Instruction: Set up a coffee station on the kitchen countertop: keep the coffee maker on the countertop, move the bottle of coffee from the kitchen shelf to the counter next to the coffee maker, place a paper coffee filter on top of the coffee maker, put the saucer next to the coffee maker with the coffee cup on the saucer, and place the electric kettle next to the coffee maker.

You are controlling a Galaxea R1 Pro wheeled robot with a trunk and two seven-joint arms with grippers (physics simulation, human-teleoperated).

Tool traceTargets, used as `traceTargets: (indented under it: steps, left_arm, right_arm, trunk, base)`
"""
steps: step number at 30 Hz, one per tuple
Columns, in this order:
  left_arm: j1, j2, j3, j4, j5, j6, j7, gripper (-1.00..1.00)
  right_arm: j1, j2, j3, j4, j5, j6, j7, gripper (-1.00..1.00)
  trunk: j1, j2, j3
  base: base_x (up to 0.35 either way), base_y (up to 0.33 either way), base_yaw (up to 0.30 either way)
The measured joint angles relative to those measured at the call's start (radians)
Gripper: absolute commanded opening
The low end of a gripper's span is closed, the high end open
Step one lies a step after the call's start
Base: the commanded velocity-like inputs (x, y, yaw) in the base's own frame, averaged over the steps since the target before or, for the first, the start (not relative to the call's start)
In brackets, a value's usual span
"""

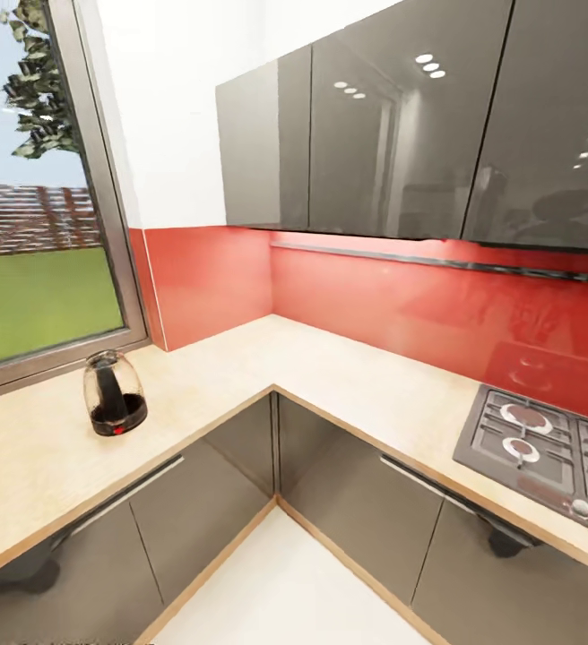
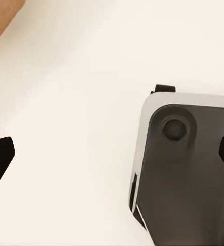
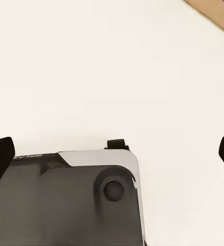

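Home kitchen; L-shaped countertop point(image 1: 348, 376), gas hob point(image 1: 545, 448), red backsplash point(image 1: 402, 305), glossy grey wall cabinets point(image 1: 402, 125)

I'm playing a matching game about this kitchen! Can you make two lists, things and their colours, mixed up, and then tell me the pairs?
Things:
1. electric kettle
2. countertop
3. backsplash wall
4. stove

Colours:
A. red
B. clear glass with a black base
C. grey with round burners
D. tan, wood-look

Pairs: 1-B, 2-D, 3-A, 4-C
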Motion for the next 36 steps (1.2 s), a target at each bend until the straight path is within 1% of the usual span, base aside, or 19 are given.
traceTargets:
  steps: [7, 10, 27, 32, 34, 36]
  left_arm:
    - [0.0, 0.0, 0.0, 0.0, 0.006, 0.0, 0.0, 1.0]
    - [0.0, 0.0, 0.001, 0.0, 0.007, 0.0, 0.0, 1.0]
    - [0.0, 0.0, 0.002, 0.0, 0.008, 0.0, 0.0, 1.0]
    - [0.0, 0.007, 0.004, 0.001, 0.007, 0.0, 0.0, 1.0]
    - [0.002, 0.009, 0.004, 0.002, 0.007, 0.0, 0.0, 1.0]
    - [0.003, 0.01, 0.004, 0.003, 0.006, 0.0, 0.0, 1.0]
  right_arm:
    - [0.0, 0.0, 0.0, 0.0, 0.0, 0.0, 0.0, 1.0]
    - [0.0, 0.0, 0.0, 0.0, 0.001, 0.0, 0.0, 1.0]
    - [0.0, 0.001, 0.002, 0.0, 0.002, -0.001, 0.0, 1.0]
    - [0.0, 0.014, 0.007, -0.005, 0.004, 0.0, -0.004, 1.0]
    - [0.0, 0.018, 0.023, -0.019, 0.018, 0.0, -0.004, 1.0]
    - [0.0, 0.02, 0.041, -0.047, 0.041, 0.0, -0.005, 1.0]
  trunk:
    - [0.0, 0.0, 0.003]
    - [0.0, 0.0, 0.004]
    - [0.0, 0.0, 0.004]
    - [0.0, 0.0, 0.004]
    - [0.0, 0.0, 0.004]
    - [0.0, 0.0, 0.004]
  base:
    - [0.013, -0.267, 0.278]
    - [-0.029, -0.15, 0.278]
    - [-0.002, -0.01, 0.278]
    - [0.0, 0.0, 0.281]
    - [0.0, 0.0, 0.281]
    - [0.0, 0.0, 0.281]
